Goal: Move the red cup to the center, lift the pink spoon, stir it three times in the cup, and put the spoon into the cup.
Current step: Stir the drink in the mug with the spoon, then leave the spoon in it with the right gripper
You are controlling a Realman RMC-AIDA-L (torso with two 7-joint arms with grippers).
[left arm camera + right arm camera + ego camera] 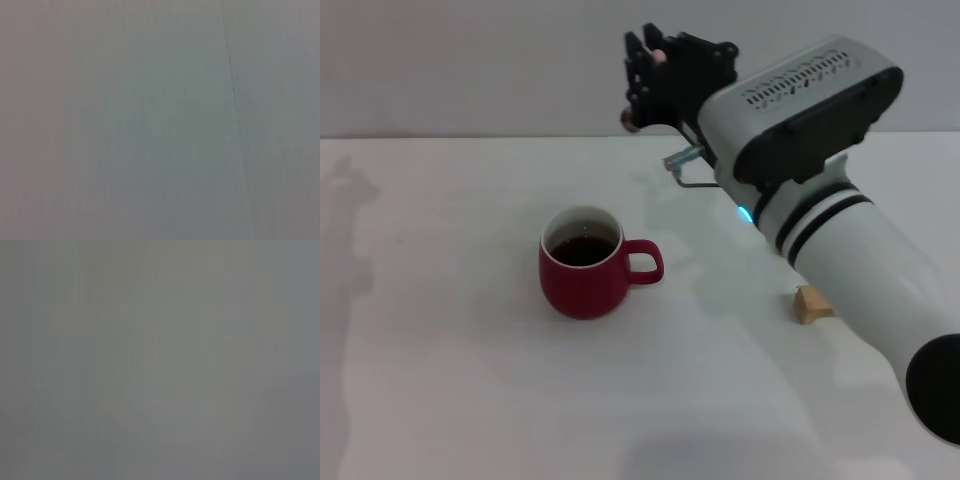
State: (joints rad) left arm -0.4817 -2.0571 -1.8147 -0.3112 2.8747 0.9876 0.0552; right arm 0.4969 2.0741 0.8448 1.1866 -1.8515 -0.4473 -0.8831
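Observation:
The red cup [582,268] stands upright on the white table, left of middle in the head view. It holds dark liquid, and its handle points toward my right arm. My right gripper [646,84] is raised well above the table, beyond the cup and to its right. It is shut on the pink spoon [658,56]. Only small pink bits of the spoon show between the black fingers; its metal bowl is hidden. The left gripper appears in no view. Both wrist views show only a blank grey surface.
A small wooden block [811,303] lies on the table right of the cup, partly behind my right forearm [850,260]. The white tabletop [440,380] spreads around the cup, and a plain grey wall stands behind the table.

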